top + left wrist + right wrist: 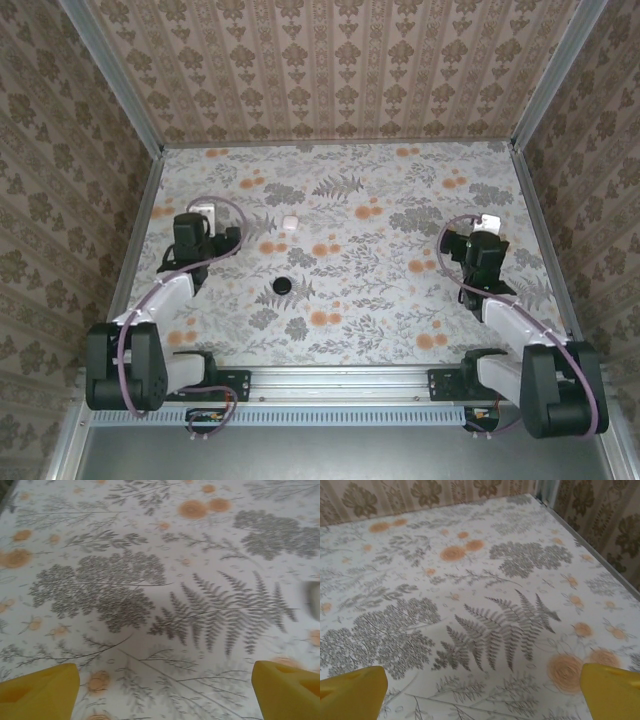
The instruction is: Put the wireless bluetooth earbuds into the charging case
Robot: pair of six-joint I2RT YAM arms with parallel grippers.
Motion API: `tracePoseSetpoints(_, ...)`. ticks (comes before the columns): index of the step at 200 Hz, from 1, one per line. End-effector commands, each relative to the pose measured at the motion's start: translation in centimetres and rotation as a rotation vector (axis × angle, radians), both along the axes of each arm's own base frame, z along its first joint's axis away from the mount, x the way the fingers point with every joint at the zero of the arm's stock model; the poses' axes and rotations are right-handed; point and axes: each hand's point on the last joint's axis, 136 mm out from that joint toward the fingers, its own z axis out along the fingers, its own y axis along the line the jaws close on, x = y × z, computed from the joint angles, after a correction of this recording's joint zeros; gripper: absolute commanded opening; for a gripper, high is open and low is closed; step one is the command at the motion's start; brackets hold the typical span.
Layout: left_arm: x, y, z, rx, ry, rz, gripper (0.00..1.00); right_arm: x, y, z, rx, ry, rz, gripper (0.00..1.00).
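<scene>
The charging case [290, 222] is a small white box lying on the floral table, in the far middle. A small black thing [281, 285], which looks like the earbuds, lies nearer the middle of the table, too small to make out in detail. My left gripper [205, 213] hovers at the far left, left of the case. In the left wrist view this gripper [164, 682] is open, with bare cloth between its yellow fingers [42, 690]. A pale blur [315, 597] at that view's right edge may be the case. My right gripper [488, 222] [484, 682] is open over the far right, holding nothing.
The table carries a floral cloth [340, 320] and is walled in by patterned panels on three sides [330, 70]. A metal rail [340, 380] runs along the near edge between the arm bases. The right wall's corner post [547, 492] stands well away from the right gripper.
</scene>
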Motion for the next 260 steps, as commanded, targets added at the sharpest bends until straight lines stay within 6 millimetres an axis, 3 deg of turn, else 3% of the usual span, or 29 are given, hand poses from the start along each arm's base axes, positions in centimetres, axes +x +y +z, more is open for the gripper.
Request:
tracePoseSetpoints(1, 1.8, 1.3, 2.1, 0.068, -0.208, 0.027, 0.93, 1.8, 0.8, 2.1, -0.001, -0.152, 0.054, 1.0)
tracePoseSetpoints(40, 2.4, 1.7, 1.9, 0.101, -0.298, 0.011, 1.0, 3.3, 1.1, 1.0, 0.004, -0.186, 0.085, 1.0)
tracePoseSetpoints(59, 2.9, 2.0, 0.6, 0.087, -0.288, 0.017, 1.0, 4.1, 1.8, -1.4, 0.007, -0.156, 0.129, 1.0)
tracePoseSetpoints(91, 3.6, 1.3, -1.1, 0.089, -0.262, -0.031, 1.0, 5.5, 2.8, -2.1, 0.004, -0.074, 0.184, 1.0)
tracePoseSetpoints(260, 4.1, 1.3, -1.3, 0.091, -0.23, -0.026, 1.0, 6.0, 3.5, -2.1, -0.033, -0.045, 0.201, 1.0)
